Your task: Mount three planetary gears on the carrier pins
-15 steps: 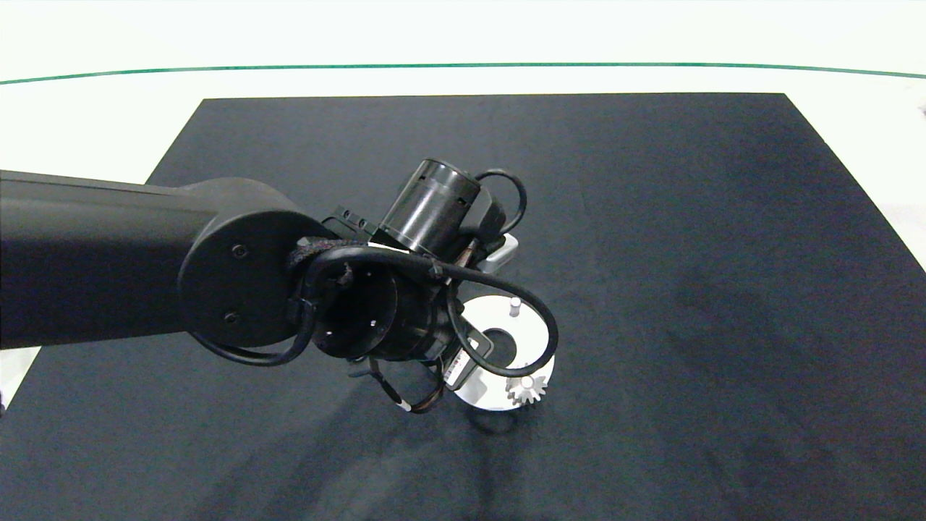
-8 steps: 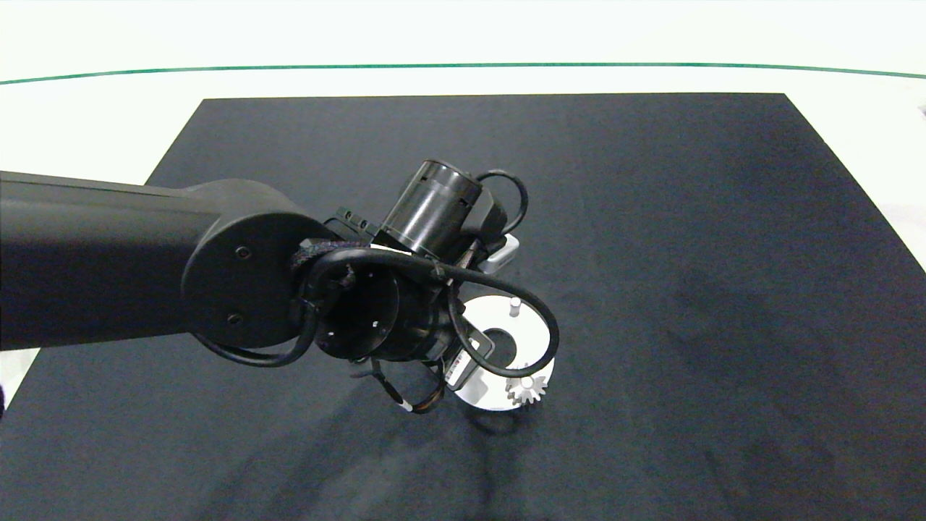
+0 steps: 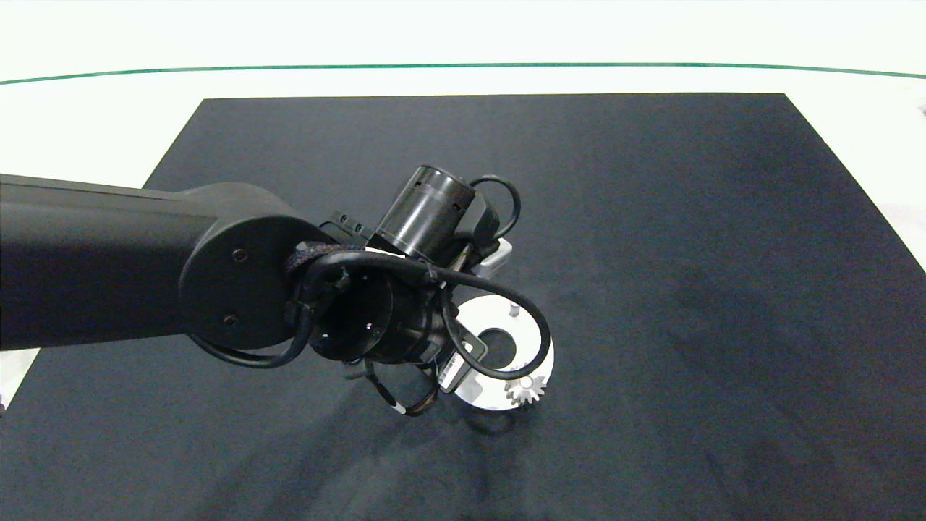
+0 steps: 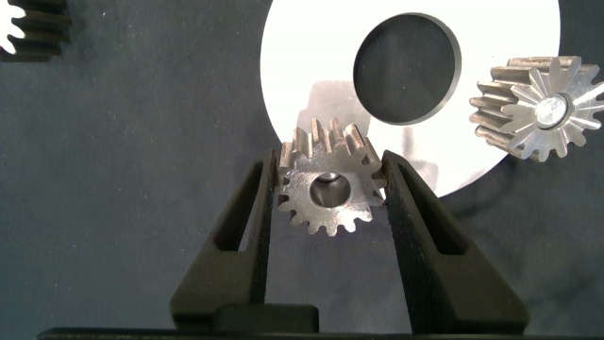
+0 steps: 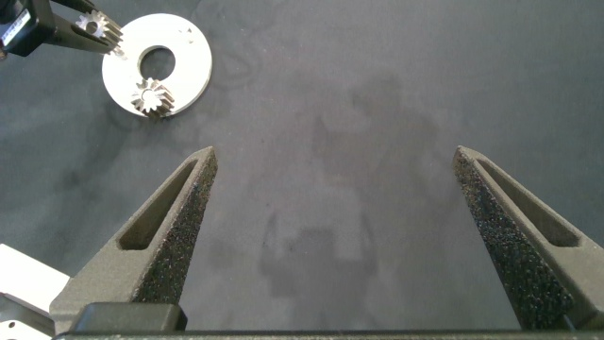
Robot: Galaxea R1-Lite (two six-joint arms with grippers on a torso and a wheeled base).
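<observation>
My left gripper [image 4: 328,170] is shut on a silvery planetary gear [image 4: 307,184], held flat over the rim of the white disc [image 4: 302,76]. A second gear [image 4: 540,104] sits on a carrier pin at the disc's edge, and also shows from above [image 3: 526,388]. One bare pin [image 3: 514,310] stands at the disc's far side. The third gear [image 4: 28,28] lies on the mat beside the disc, partly cut off. In the head view the left wrist [image 3: 362,318] hides the fingers and the held gear. My right gripper [image 5: 335,236] hangs open over bare mat, away from the disc [image 5: 184,57].
A black mat [image 3: 687,253] covers the white table [image 3: 87,116]; a green line runs along the far side. The left arm spans the mat's left half. The right arm is outside the head view.
The left wrist has shifted slightly to the left and nearer over the disc, still holding its gear. The gear on the pin has not moved.
</observation>
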